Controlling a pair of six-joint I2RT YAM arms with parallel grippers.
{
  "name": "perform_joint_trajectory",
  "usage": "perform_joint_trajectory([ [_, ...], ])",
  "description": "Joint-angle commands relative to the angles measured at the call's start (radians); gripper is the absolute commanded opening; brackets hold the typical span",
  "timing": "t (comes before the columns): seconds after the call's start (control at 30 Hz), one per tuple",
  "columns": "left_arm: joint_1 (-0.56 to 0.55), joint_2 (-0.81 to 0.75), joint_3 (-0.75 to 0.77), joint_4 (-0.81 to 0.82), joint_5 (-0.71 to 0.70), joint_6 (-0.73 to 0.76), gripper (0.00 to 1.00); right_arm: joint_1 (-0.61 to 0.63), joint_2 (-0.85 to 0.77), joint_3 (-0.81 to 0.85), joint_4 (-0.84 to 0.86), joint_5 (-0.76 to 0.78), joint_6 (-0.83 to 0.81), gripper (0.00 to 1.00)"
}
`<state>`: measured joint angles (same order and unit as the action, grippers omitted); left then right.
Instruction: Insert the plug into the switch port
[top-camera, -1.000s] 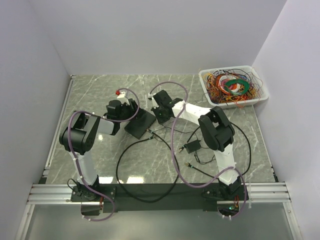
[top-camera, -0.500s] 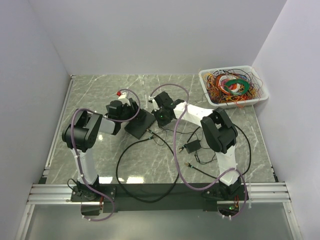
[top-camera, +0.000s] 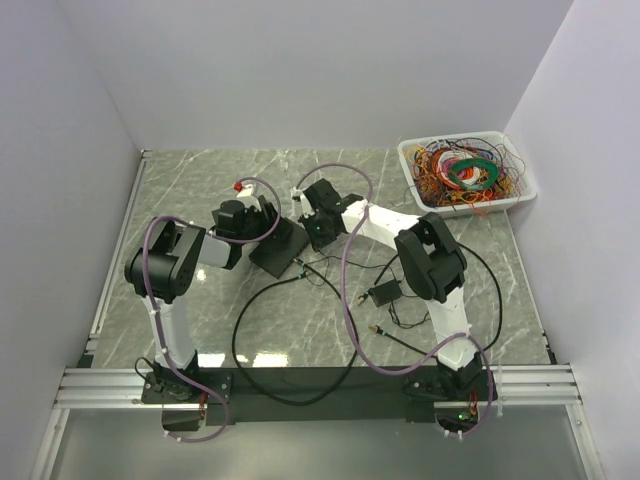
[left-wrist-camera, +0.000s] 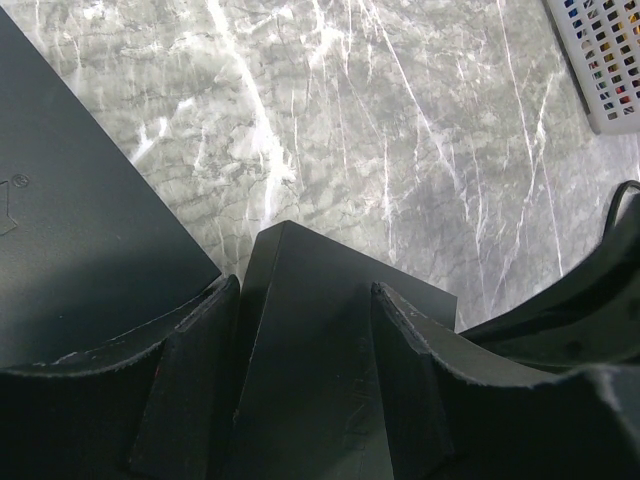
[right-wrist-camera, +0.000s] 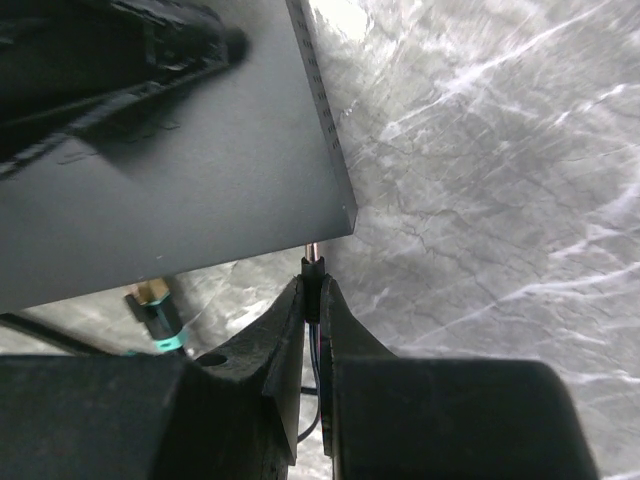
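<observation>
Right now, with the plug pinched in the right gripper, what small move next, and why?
Probably slide the right gripper slightly along the switch edge, not push in: the plug tip sits at that edge near its corner, and no port shows there.

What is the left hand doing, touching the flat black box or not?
Touching. The left wrist view shows both fingers of the left hand lying part open over the top of the flat black box.
</observation>
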<state>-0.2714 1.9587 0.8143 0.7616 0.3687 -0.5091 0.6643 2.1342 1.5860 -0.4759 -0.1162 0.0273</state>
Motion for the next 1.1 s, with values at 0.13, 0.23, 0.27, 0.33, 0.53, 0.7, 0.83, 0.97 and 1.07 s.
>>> perform_joint_trajectory([
  [0.13,-0.002,0.017,0.023,0.007,0.019,0.020,0.61,0.004,0.013,0.023,0.011,0.009,-0.003,0.00],
  [0.23,-0.002,0.016,0.023,0.005,0.022,0.020,0.61,0.001,0.016,0.045,0.005,0.023,-0.006,0.00],
  [0.27,-0.002,0.017,0.025,0.005,0.022,0.020,0.61,0.001,0.020,0.049,0.002,0.027,-0.006,0.00],
  [0.33,-0.002,0.019,0.026,0.004,0.022,0.021,0.61,-0.002,0.021,0.063,-0.003,0.033,-0.009,0.00],
  [0.53,-0.002,0.022,0.032,-0.005,0.024,0.021,0.60,-0.003,0.003,0.065,0.011,0.032,-0.009,0.00],
  [0.7,-0.002,0.023,0.034,-0.005,0.027,0.023,0.60,-0.003,0.006,0.078,0.003,0.004,-0.009,0.00],
  [0.83,-0.002,0.025,0.039,-0.013,0.029,0.026,0.60,0.000,0.006,0.072,0.014,-0.002,-0.004,0.00],
  [0.97,-0.002,0.026,0.043,-0.016,0.030,0.024,0.60,0.001,0.000,0.071,0.016,-0.017,-0.006,0.00],
  [1.07,-0.002,0.028,0.045,-0.021,0.044,0.032,0.60,0.000,0.007,0.074,0.013,-0.016,-0.016,0.00],
])
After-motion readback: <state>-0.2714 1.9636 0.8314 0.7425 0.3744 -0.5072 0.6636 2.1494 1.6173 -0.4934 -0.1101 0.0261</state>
